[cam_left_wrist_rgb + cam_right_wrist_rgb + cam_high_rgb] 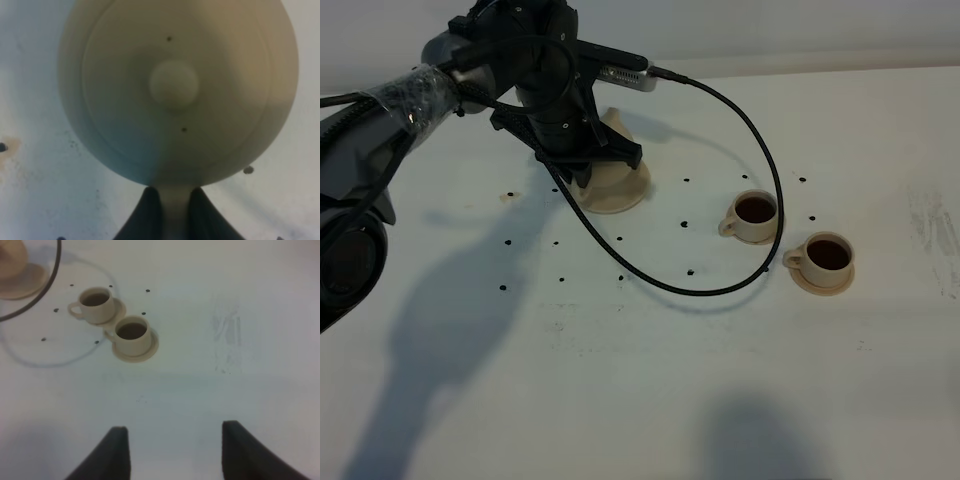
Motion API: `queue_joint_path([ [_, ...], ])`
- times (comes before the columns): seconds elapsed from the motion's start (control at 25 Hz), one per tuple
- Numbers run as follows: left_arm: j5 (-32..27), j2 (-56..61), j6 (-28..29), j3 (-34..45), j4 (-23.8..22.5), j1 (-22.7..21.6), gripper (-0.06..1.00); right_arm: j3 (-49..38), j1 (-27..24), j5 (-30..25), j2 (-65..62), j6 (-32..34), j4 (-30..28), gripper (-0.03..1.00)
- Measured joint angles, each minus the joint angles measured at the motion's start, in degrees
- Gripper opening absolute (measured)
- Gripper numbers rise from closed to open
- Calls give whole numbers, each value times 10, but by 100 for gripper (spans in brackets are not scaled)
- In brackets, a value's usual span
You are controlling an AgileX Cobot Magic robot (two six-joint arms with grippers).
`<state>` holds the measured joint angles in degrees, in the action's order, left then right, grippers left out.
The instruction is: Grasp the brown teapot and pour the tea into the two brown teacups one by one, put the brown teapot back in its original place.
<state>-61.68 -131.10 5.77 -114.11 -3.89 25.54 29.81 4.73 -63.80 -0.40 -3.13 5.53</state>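
Black cable (760,170) beside filled teacups (756,212)

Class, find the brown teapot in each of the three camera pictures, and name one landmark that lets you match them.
Exterior high: upper left of centre, the brown teapot on its wide saucer, mostly hidden by the left gripper.
Left wrist: fills the picture, seen from above, lid knob central.
Right wrist: only a sliver at the frame's corner.
Shared landmark: the black cable, visible in the exterior and right wrist views.

Tan lidded teapot (175,90) upright on its saucer (620,190); two tea-filled cups (755,215) (827,257) on saucers, close together.
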Motion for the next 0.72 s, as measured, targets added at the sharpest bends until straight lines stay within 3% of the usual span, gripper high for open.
queue_joint_path([
  [0.72,38,-36,3,0,0,0,8,0,0,0,0,0,0,41],
])
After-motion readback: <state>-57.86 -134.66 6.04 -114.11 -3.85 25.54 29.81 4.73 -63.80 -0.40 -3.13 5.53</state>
